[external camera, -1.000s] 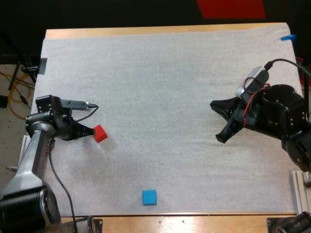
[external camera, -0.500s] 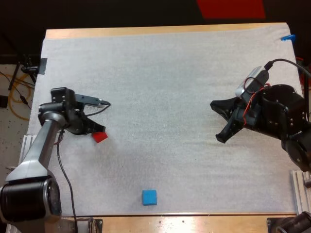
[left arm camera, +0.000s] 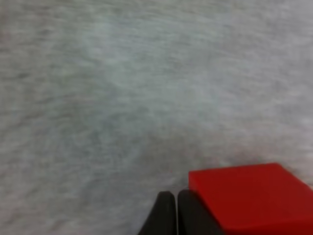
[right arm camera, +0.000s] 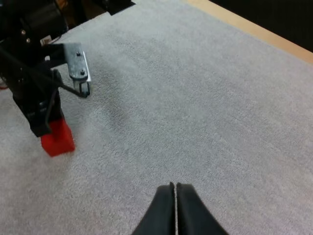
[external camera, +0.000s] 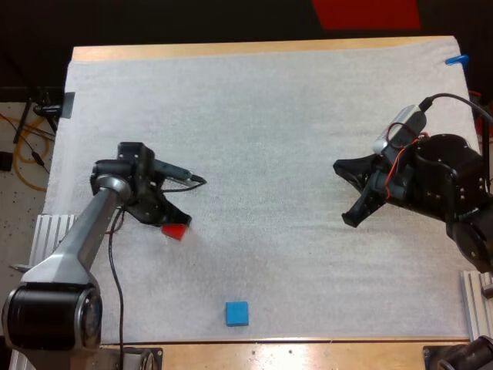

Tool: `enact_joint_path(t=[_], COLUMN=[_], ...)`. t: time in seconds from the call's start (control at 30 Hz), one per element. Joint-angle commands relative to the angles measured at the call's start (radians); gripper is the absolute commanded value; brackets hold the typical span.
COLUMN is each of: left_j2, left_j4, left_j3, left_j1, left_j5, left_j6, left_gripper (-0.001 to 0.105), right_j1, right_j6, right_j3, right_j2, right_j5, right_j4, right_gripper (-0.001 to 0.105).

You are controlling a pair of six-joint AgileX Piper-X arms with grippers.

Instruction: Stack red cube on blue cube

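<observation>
The small red cube [external camera: 176,232] has been shifted nearer the bright blue cube [external camera: 237,313], yet well apart. The left gripper [left arm camera: 176,215], pressed together beside it, seemingly nudges it; opening to grasp is needed. The right gripper [right arm camera: 174,196] is likewise closed.

Robot lab or test bench, by the look: two black robot arms, left arm [external camera: 81,243] & right arm [external camera: 443,181], work over one wooden table [external camera: 231,48] w/ a white mat [external camera: 262,123] covering nearly all of it. Ribbed alu rails [external camera: 48,231] sit at the table's near-left & near-right corners. Off the left side there's bare floor [external camera: 19,200] w/ a loose yellow cable [external camera: 31,158] and more wiring. That's rig territory, a research setup.
</observation>
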Motion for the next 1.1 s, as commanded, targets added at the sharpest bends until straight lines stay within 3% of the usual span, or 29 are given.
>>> enact_joint_path(t=[0.0,0.5,0.73,1.07], left_j2=[0.0,-0.018,-0.19,-0.517], left_j4=[0.018,0.082,0.054,0.115], left_j3=[-0.005,-0.005,-0.007,-0.007], left_j1=[-0.027,-0.283,-0.239,-0.196], left_j5=[0.022,0.119,0.098,0.078], left_j6=[-0.032,-0.126,-0.113,-0.049], left_gripper=[0.0,0.0,0.0,0.0], right_j1=[0.002,0.002,0.002,0.002], right_j6=[-0.001,-0.001,-0.014,-0.044], right_j3=[-0.009,-0.009,-0.009,-0.009], right_j2=[-0.001,-0.001,-0.001,-0.001], right_j5=[-0.017,-0.017,-0.015,-0.027], right_j4=[-0.014,-0.014,-0.014,-0.01], right_gripper=[0.0,0.0,0.0,0.0])
